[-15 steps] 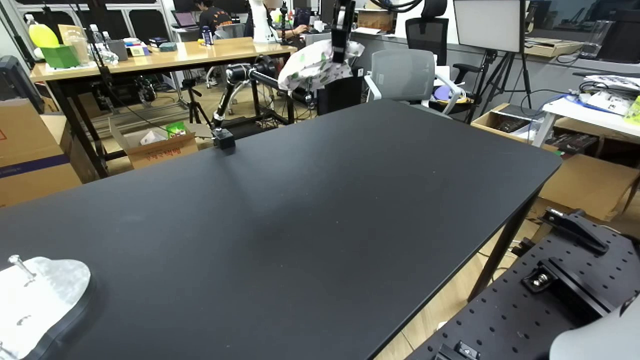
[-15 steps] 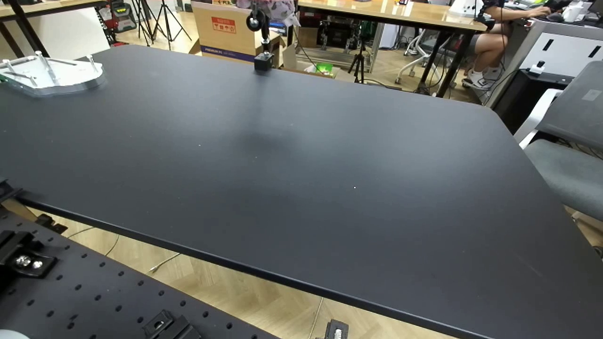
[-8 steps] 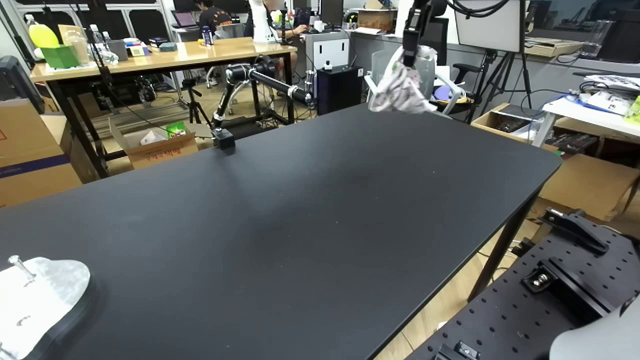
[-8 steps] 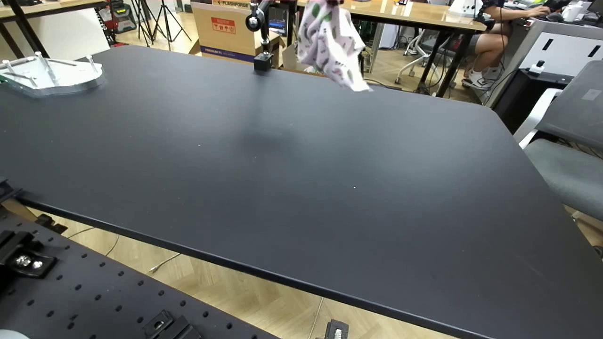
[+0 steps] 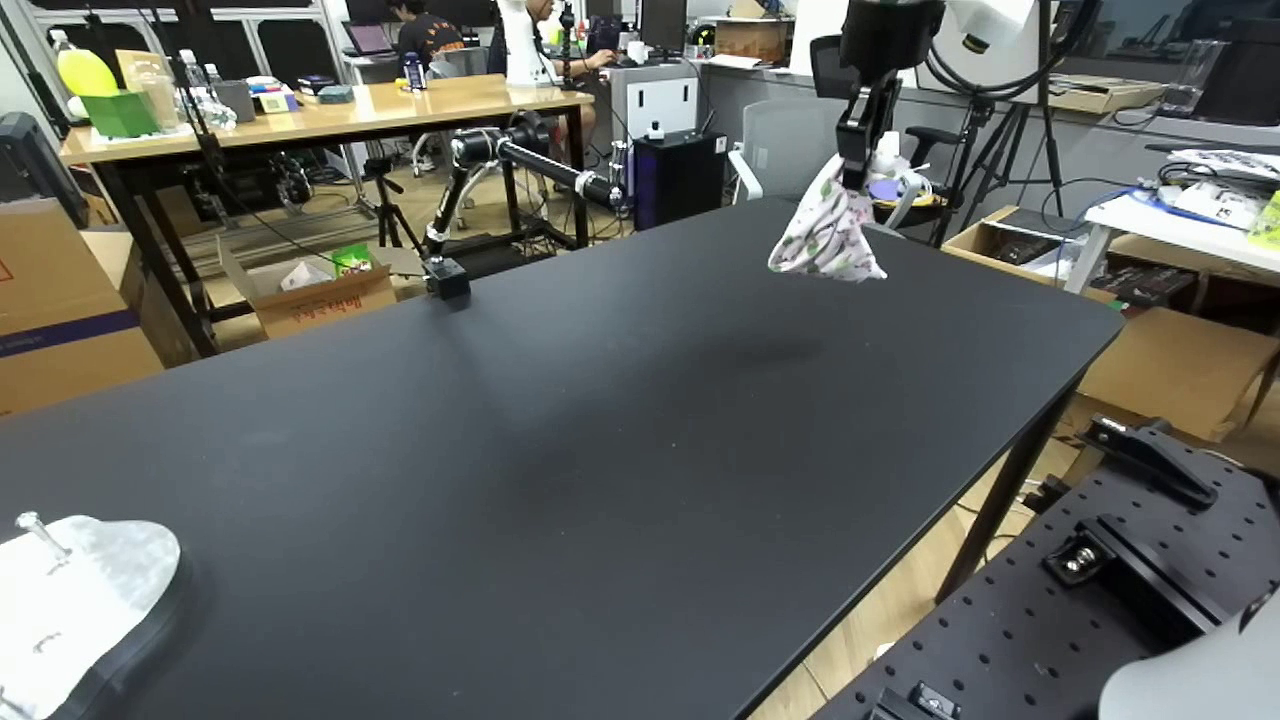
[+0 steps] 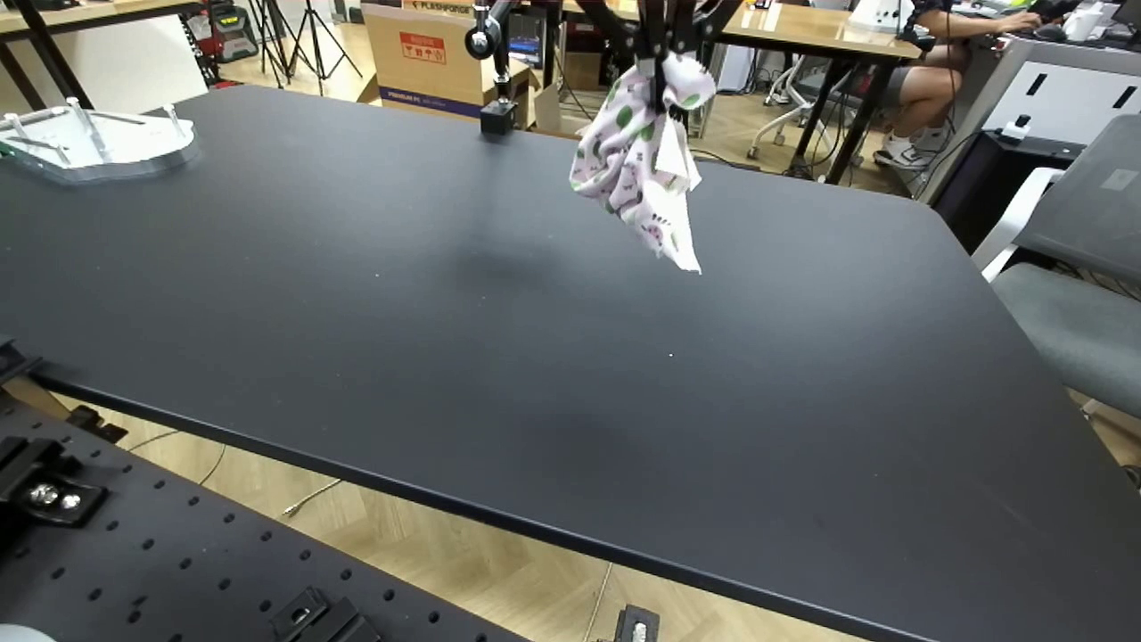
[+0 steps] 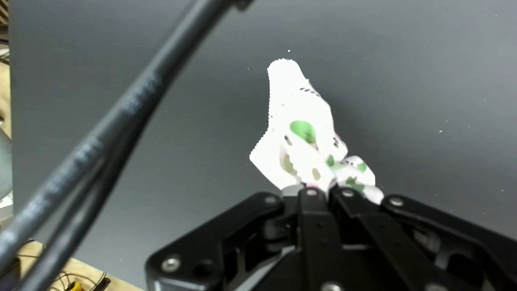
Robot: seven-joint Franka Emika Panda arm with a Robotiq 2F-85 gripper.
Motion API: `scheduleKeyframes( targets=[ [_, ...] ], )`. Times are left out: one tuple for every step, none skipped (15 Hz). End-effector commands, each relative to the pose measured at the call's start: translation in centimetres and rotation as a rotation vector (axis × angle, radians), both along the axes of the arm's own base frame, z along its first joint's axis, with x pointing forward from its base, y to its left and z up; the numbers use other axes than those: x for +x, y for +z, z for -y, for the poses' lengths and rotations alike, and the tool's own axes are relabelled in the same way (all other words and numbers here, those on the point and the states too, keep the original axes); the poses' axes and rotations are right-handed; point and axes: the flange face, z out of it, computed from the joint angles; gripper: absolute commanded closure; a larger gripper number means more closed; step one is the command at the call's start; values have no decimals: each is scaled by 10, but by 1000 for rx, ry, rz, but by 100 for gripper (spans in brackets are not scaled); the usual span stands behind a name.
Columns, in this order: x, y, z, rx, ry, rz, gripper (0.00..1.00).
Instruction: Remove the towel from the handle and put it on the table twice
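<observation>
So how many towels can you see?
1. The towel hangs from the gripper, over the black table. Both exterior views and the wrist view show that same one. I see no others, but some could be hidden.

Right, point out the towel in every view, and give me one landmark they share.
In an exterior view: towel, upper half, right of centre, hanging from the fingers.
In an exterior view: towel, upper half, just right of centre.
In the wrist view: towel, near the middle, slightly right.
Shared landmark: black table beneath it.
</observation>
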Motion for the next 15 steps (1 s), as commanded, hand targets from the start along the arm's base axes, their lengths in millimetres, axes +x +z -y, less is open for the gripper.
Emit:
scheduleKeyframes(
  targets=[
    [21,-37,-12,14,20,-2,99],
    [26,-49,-18,22,42,-5,99],
    [31,-60,-24,30,59,-8,99],
    [34,-72,-32,42,77,-16,99],
    [38,-81,-40,51,91,-19,99],
    [42,-89,-48,61,103,-20,96],
    [46,-94,-53,74,102,-20,72],
    [32,-89,-49,63,91,-27,95],
    [35,-95,-55,70,96,-29,94],
    [38,-99,-57,72,102,-32,89],
    [40,-100,-58,71,103,-33,80],
    [41,-100,-57,71,103,-32,74],
    [42,-99,-56,70,104,-30,72],
    [43,-98,-56,70,104,-28,72],
    [43,-98,-56,69,104,-28,72]
  ],
)
